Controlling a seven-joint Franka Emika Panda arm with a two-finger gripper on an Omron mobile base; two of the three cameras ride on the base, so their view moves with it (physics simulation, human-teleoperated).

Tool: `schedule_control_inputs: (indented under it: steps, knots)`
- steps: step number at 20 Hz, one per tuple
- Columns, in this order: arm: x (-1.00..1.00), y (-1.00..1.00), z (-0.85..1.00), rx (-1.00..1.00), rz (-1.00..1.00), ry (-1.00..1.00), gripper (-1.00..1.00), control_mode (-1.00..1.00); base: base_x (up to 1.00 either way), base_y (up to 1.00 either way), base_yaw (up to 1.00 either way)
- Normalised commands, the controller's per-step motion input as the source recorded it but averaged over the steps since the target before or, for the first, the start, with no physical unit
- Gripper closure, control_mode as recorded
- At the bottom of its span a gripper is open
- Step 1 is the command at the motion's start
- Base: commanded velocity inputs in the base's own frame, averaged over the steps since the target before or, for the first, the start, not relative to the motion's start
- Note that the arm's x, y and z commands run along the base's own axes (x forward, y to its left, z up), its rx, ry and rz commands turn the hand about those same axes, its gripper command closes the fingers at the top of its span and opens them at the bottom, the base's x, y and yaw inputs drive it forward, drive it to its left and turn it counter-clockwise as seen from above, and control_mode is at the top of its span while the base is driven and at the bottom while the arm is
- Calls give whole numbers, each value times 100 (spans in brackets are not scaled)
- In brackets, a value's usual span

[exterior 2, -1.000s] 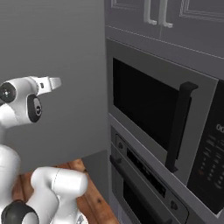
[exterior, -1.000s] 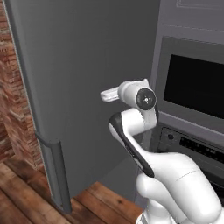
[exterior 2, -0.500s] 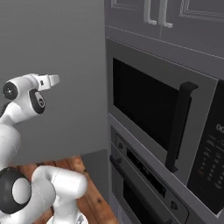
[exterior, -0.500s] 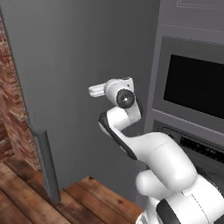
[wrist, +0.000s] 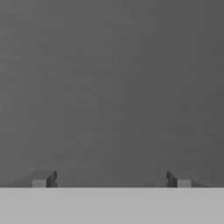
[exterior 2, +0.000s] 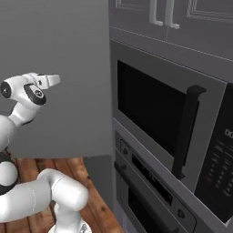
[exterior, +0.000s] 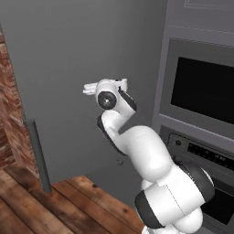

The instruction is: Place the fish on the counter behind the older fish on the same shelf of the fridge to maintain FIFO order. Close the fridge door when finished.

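The fridge door point(exterior: 64, 59) is a tall flat grey panel right in front of me, with its thin bar handle point(exterior: 39, 155) low at the left. My gripper point(wrist: 111, 179) is open and holds nothing; its fingertips point(wrist: 43, 178) stand wide apart, right at the door's outer face. The white hand point(exterior: 91, 87) reaches level against the door, also seen as the hand point(exterior 2: 49, 80) before the same grey door point(exterior 2: 68, 54). Both fish, the counter, the shelf and the fridge's inside are hidden or out of view.
A grey oven-and-microwave column point(exterior: 201, 105) stands just right of the fridge, with a dark microwave door and handle point(exterior 2: 186, 132) and an oven point(exterior 2: 145, 191) below. A brick wall point(exterior: 9, 105) lies left, over wooden floor point(exterior: 68, 205).
The door has swung farther away from me, its handle edge drifting left and back. My arm has stretched forward after it, hand still at the panel. The oven column has stayed put.
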Motion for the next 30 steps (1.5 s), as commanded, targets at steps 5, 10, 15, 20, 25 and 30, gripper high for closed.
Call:
schedule_control_inputs:
  steps: [5, 10, 15, 20, 25, 30]
  knots:
    - [48, 0, 0, 0, -23, -5, -100, -100, 0, 0, 0]
    - [51, -7, 0, 0, -28, -4, -100, -100, 0, 0, 0]
    - [52, -19, 0, 0, -29, -5, -100, -100, 0, 0, 0]
    - [45, -35, -3, 0, -29, -4, -100, -100, 0, 0, 0]
    - [40, -54, -3, 2, -27, -2, -100, -100, 0, 0, 0]
    - [38, -59, -3, 3, -25, -2, -100, -100, 0, 0, 0]
